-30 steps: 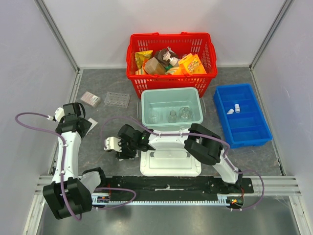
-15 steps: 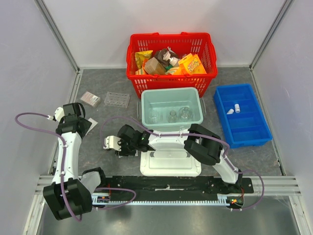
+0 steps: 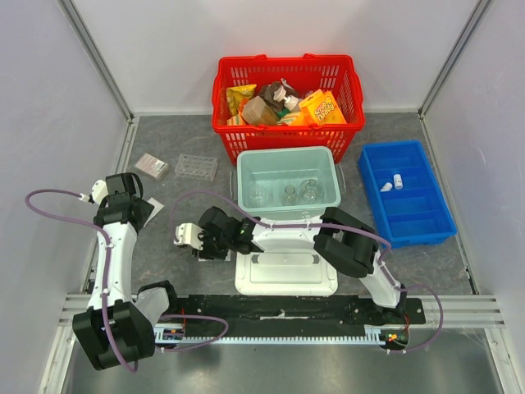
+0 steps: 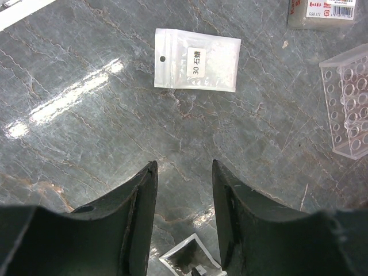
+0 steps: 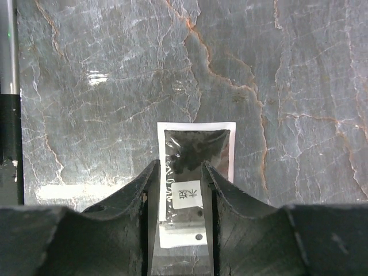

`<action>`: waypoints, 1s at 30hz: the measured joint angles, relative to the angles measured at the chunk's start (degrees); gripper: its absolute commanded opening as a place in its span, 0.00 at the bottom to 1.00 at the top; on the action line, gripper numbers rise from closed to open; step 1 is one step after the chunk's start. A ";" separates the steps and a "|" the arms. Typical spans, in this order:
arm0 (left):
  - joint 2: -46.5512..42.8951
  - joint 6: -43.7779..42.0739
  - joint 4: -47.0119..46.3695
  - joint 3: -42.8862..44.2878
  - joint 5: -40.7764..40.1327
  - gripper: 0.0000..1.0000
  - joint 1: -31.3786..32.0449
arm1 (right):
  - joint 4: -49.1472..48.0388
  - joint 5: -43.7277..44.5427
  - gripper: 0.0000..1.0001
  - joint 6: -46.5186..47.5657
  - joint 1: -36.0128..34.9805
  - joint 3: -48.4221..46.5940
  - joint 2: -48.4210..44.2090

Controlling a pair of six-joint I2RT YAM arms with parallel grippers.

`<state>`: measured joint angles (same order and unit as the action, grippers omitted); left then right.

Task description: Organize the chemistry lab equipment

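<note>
Grey marbled tabletop (image 3: 172, 135) is carrying everything. Right gripper (image 5: 179, 167) is hovering with its fingers narrowly parted, gripping nothing, over a flat dark-insert packet (image 5: 195, 144). Left gripper (image 4: 184, 172) is gaping empty near a clear labelled packet (image 4: 197, 60) and a multi-well plate (image 4: 352, 109).

Bare surface (image 4: 115, 115) runs from the left fingers (image 4: 141, 218) to a packet (image 4: 197, 60) ahead; a well plate (image 4: 349, 106) crowds the right. Between the right fingers (image 5: 144, 213) lies only a flat dark packet (image 5: 195, 155), open surface beyond; the lid (image 3: 285, 275) stands near
</note>
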<state>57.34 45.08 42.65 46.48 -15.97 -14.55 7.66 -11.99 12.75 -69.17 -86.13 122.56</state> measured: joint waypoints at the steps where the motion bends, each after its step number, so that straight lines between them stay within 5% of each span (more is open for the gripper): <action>1: -0.02 0.00 -0.02 0.00 0.00 0.49 0.00 | -0.17 0.04 0.41 -0.17 0.00 0.26 -0.33; 5: -0.09 0.00 -0.17 0.00 0.07 0.49 0.00 | -0.39 0.31 0.42 -0.31 0.00 0.61 -1.36; 9: -0.28 0.00 -0.39 0.00 0.52 0.49 0.00 | -0.74 0.48 0.68 -0.37 0.00 0.94 -1.90; 15: -0.90 0.00 -0.72 -0.37 1.05 0.49 0.00 | 0.59 0.24 0.85 1.29 0.46 1.22 -1.97; 30: -0.98 0.00 -0.83 -0.94 1.05 0.49 0.00 | 7.69 -1.51 0.95 2.34 3.08 -3.10 0.74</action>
<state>56.36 45.08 41.82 45.54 -14.92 -14.55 15.35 -13.50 15.09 -66.08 -89.23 123.31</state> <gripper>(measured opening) 0.491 0.919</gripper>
